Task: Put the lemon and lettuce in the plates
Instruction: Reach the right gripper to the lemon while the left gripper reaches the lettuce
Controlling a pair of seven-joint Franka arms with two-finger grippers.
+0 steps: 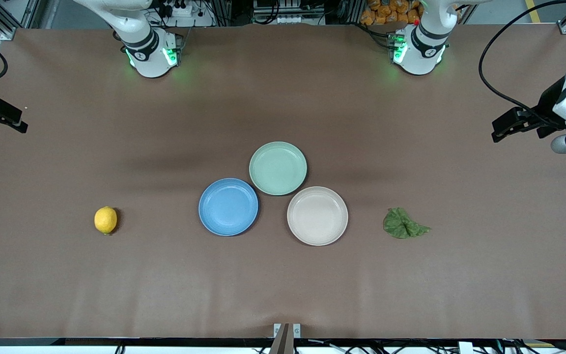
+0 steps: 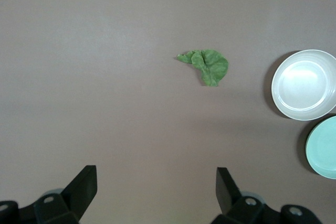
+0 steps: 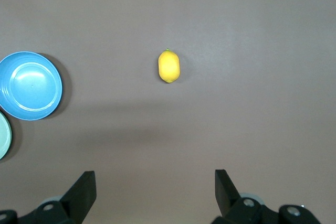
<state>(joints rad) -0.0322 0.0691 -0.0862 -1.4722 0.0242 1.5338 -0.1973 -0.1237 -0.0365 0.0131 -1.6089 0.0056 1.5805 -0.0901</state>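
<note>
The yellow lemon point(image 1: 105, 220) lies on the brown table toward the right arm's end, apart from the empty blue plate point(image 1: 228, 207). The green lettuce point(image 1: 403, 223) leaf lies toward the left arm's end, apart from the empty beige plate point(image 1: 317, 216). My right gripper point(image 1: 13, 123) is open and empty, up over the table's edge at its own end; its wrist view shows the lemon point(image 3: 169, 66) and blue plate point(image 3: 29, 85). My left gripper point(image 1: 501, 130) is open and empty, up over its end; its wrist view shows the lettuce point(image 2: 209, 65) and beige plate point(image 2: 304, 84).
An empty pale mint green plate point(image 1: 278, 168) sits beside both plates, farther from the front camera, touching or nearly touching them. A black cable point(image 1: 489, 73) hangs from the left arm. A small bracket point(image 1: 287, 330) sits at the table's front edge.
</note>
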